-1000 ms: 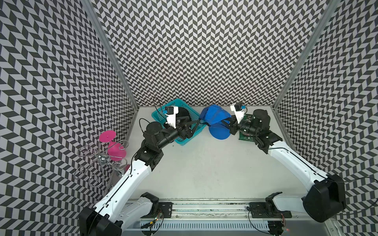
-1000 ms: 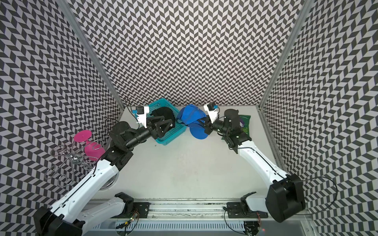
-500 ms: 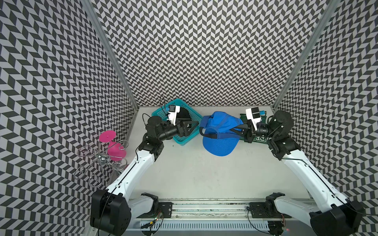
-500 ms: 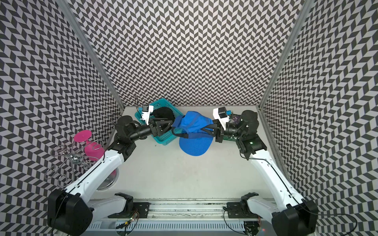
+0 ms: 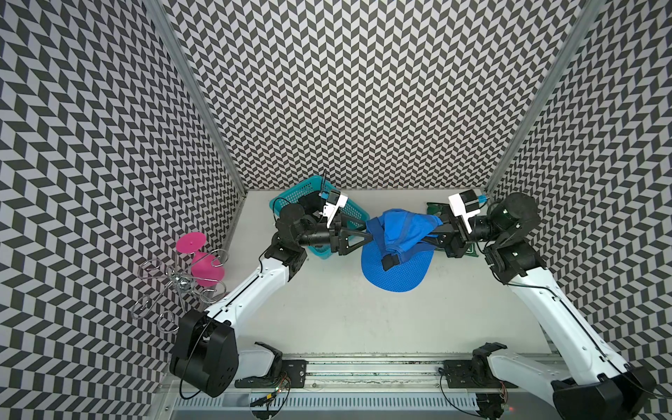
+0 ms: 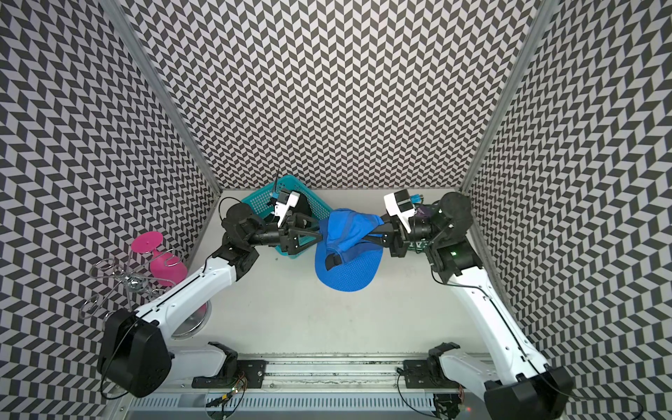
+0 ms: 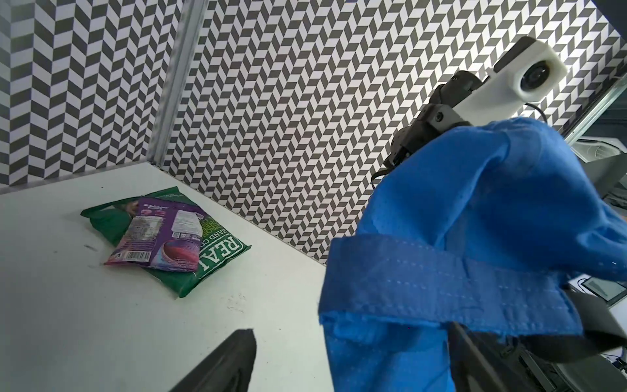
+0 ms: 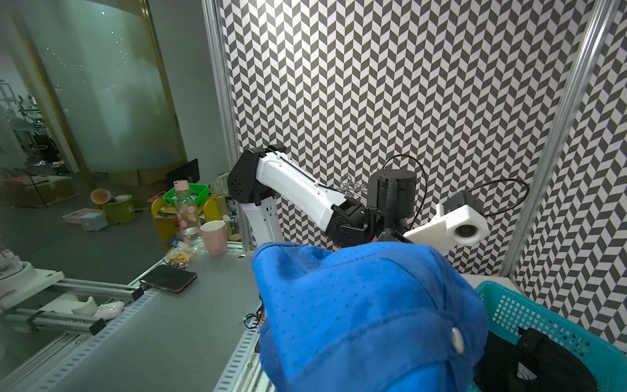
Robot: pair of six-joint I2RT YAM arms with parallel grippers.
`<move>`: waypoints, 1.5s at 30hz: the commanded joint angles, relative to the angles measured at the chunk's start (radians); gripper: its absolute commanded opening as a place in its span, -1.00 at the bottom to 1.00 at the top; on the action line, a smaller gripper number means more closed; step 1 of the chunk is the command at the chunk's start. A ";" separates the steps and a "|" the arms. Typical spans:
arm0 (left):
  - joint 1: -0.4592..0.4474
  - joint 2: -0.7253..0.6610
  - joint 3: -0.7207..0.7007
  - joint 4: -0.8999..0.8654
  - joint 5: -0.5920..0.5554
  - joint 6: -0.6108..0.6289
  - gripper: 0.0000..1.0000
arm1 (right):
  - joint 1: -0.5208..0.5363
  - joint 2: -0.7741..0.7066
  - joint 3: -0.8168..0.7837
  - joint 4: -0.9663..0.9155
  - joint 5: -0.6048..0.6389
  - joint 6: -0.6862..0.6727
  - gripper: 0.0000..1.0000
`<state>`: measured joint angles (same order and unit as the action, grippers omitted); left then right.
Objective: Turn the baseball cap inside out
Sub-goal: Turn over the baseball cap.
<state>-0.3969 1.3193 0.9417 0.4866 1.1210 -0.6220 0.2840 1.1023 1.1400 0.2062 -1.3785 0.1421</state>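
The blue baseball cap [image 5: 403, 229] [image 6: 349, 232] hangs crumpled above the table between both arms, its brim [image 5: 398, 271] drooping toward the front. My right gripper [image 5: 431, 232] [image 6: 378, 232] is shut on the crown fabric from the right. In the right wrist view the cap [image 8: 366, 315] covers its fingers. My left gripper [image 5: 369, 236] [image 6: 320, 236] is open at the cap's left edge. In the left wrist view the cap [image 7: 475, 220] has its banded rim between my left gripper's [image 7: 349, 336] spread jaws, one finger [image 7: 230, 359] bare, the other behind fabric.
A teal basket [image 5: 291, 198] holding something black stands at the back left, just behind my left wrist. Snack bags [image 7: 169, 237] [image 5: 434, 209] lie at the back right. A pink glass [image 5: 202, 262] hangs on a wire rack [image 5: 171, 287] by the left wall.
My right arm has drawn back to the right, pulling the cap away from the back wall toward the middle. My left gripper has then reached right to the cap's edge.
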 commanded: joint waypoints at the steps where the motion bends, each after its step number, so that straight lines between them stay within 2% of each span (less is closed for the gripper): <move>1: 0.001 -0.017 -0.060 0.115 0.016 -0.055 0.70 | 0.003 -0.026 0.026 0.085 0.035 0.031 -1.00; 5: -0.024 -0.020 -0.129 0.265 0.020 -0.166 0.54 | 0.004 -0.020 0.018 0.147 0.041 0.083 -1.00; 9: -0.049 -0.013 -0.114 0.309 0.019 -0.186 0.49 | 0.008 -0.016 0.017 0.157 0.032 0.095 -1.00; 13: -0.065 0.022 -0.075 0.464 0.023 -0.297 0.48 | 0.009 -0.019 0.000 0.139 0.032 0.089 -1.00; 15: -0.076 0.046 -0.057 0.544 0.028 -0.360 0.39 | 0.009 -0.021 -0.010 0.136 0.034 0.089 -1.00; 20: -0.077 0.049 -0.073 0.702 -0.049 -0.464 -0.07 | 0.006 -0.044 -0.049 0.082 0.128 0.015 -1.00; 22: -0.076 0.040 -0.085 0.723 -0.126 -0.479 -0.30 | 0.000 -0.054 -0.086 0.085 0.195 0.000 -1.00; 25: -0.076 0.022 -0.100 0.724 -0.178 -0.485 -0.61 | -0.013 -0.067 -0.149 0.096 0.366 0.007 -1.00; 27: -0.074 -0.002 -0.113 0.667 -0.219 -0.442 -0.86 | -0.028 -0.074 -0.188 0.100 0.489 0.018 -0.98; 29: -0.075 -0.045 -0.115 0.514 -0.280 -0.340 -1.00 | -0.044 -0.082 -0.229 0.113 0.626 0.044 -0.87; 31: -0.076 -0.095 -0.100 0.322 -0.352 -0.201 -1.00 | -0.054 -0.090 -0.258 0.108 0.744 0.053 -0.72; 32: -0.076 -0.117 -0.087 0.233 -0.391 -0.133 -1.00 | -0.058 -0.095 -0.268 0.107 0.782 0.052 -0.42; 33: -0.077 -0.137 -0.069 0.145 -0.440 -0.069 -1.00 | -0.058 -0.102 -0.276 0.105 0.824 0.050 0.07; 34: -0.077 -0.158 -0.047 0.042 -0.508 -0.004 -1.00 | -0.058 -0.110 -0.284 0.112 0.862 0.049 0.41; 35: -0.079 -0.170 -0.024 -0.043 -0.573 0.048 -1.00 | -0.058 -0.121 -0.291 0.116 0.889 0.044 0.55; 37: -0.080 -0.184 0.028 -0.204 -0.716 0.119 -1.00 | -0.058 -0.149 -0.296 0.114 0.913 -0.016 0.73; 40: -0.081 -0.170 0.108 -0.374 -0.862 0.179 -1.00 | -0.045 -0.204 -0.322 0.135 1.004 -0.070 0.84; 42: -0.085 -0.158 0.143 -0.425 -0.911 0.179 -1.00 | -0.022 -0.241 -0.348 0.163 1.064 -0.122 0.89; 45: -0.102 -0.148 0.165 -0.420 -0.940 0.161 -1.00 | 0.089 -0.274 -0.387 0.217 1.181 -0.237 1.00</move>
<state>-0.4797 1.1614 1.0676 0.1730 0.2920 -0.5079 0.3035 0.8509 0.7795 0.3283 -0.3408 0.0216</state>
